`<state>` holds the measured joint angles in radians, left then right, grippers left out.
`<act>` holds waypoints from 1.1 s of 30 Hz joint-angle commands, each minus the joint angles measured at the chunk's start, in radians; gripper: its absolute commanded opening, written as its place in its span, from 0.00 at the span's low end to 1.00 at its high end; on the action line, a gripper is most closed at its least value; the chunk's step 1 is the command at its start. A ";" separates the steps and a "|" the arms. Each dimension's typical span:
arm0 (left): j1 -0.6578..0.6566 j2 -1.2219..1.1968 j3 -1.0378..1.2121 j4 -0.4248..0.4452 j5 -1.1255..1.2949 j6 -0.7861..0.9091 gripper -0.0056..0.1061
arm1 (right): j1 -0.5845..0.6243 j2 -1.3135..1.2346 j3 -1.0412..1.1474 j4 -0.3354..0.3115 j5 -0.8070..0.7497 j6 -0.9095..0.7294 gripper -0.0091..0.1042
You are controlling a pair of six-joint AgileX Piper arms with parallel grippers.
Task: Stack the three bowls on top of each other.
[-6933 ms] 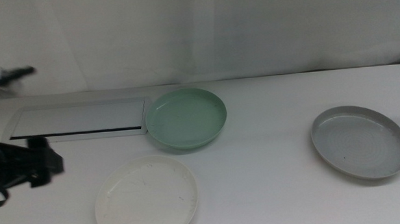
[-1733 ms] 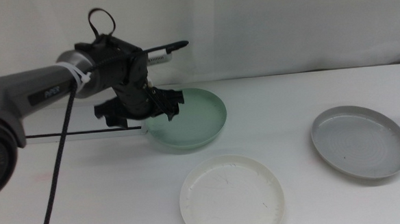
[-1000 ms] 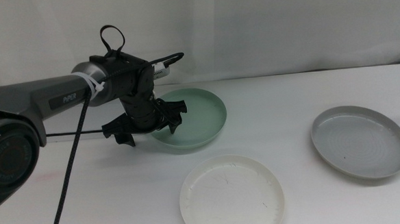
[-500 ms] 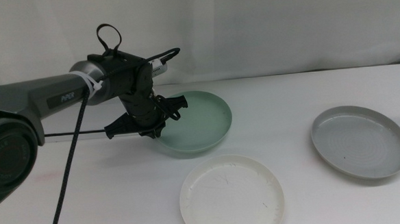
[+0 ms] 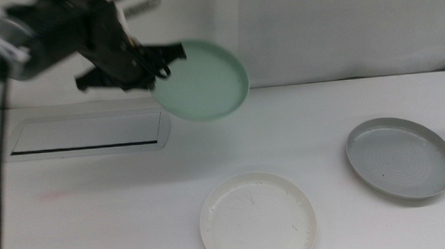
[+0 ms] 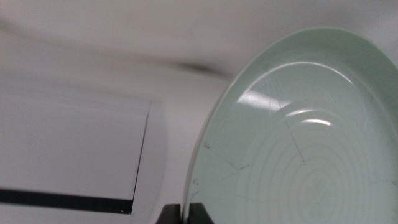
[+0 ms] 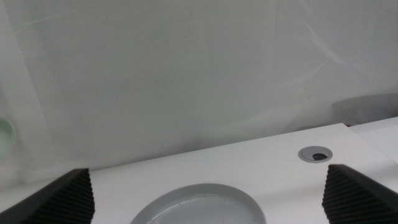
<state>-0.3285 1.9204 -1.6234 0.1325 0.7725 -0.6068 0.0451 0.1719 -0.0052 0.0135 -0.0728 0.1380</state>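
Left end effector [image 5: 152, 67] clenched on mint green bowl [image 5: 203, 80] rim, held tilted above tabletop [image 5: 97, 215]; right end effector [image 7: 208, 193] released, jaws wide, near grey bowl [image 5: 400, 158]; white bowl [image 5: 257, 216] at 6 o'clock.

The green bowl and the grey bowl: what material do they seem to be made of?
The green bowl, held up by the left claw, looks like glazed ceramic or glossy plastic: bright highlights, faint rings, and thin crack-like lines on its surface. The grey bowl looks matte, perhaps stoneware, with faint concentric rings. Neither can be settled from the look alone.
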 commanded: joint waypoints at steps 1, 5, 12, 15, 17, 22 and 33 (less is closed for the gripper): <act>-0.004 -0.075 0.001 -0.049 0.026 0.112 0.02 | 0.004 -0.005 0.039 -0.005 -0.004 -0.006 0.99; -0.018 -0.160 0.001 -0.098 0.116 0.264 0.02 | 0.004 -0.005 0.039 -0.005 -0.004 -0.006 0.99; -0.114 -0.269 0.046 -0.096 0.216 0.364 0.02 | 0.004 -0.005 0.039 -0.005 -0.004 -0.006 0.99; -0.174 -0.312 0.161 -0.098 0.167 0.363 0.02 | 0.004 -0.005 0.039 -0.005 -0.004 -0.006 0.99; -0.199 -0.327 0.224 -0.099 0.136 0.352 0.02 | 0.004 -0.005 0.039 -0.005 -0.004 -0.006 0.99; -0.221 -0.336 0.371 -0.169 0.043 0.344 0.02 | 0.004 -0.005 0.039 -0.005 -0.004 -0.006 0.99; -0.232 -0.331 0.583 -0.246 -0.165 0.353 0.02 | 0.004 -0.005 0.039 -0.005 -0.002 -0.006 0.99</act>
<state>-0.5536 1.5935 -1.0573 -0.0904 0.6619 -0.2537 0.0451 0.1719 -0.0052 0.0135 -0.0728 0.1380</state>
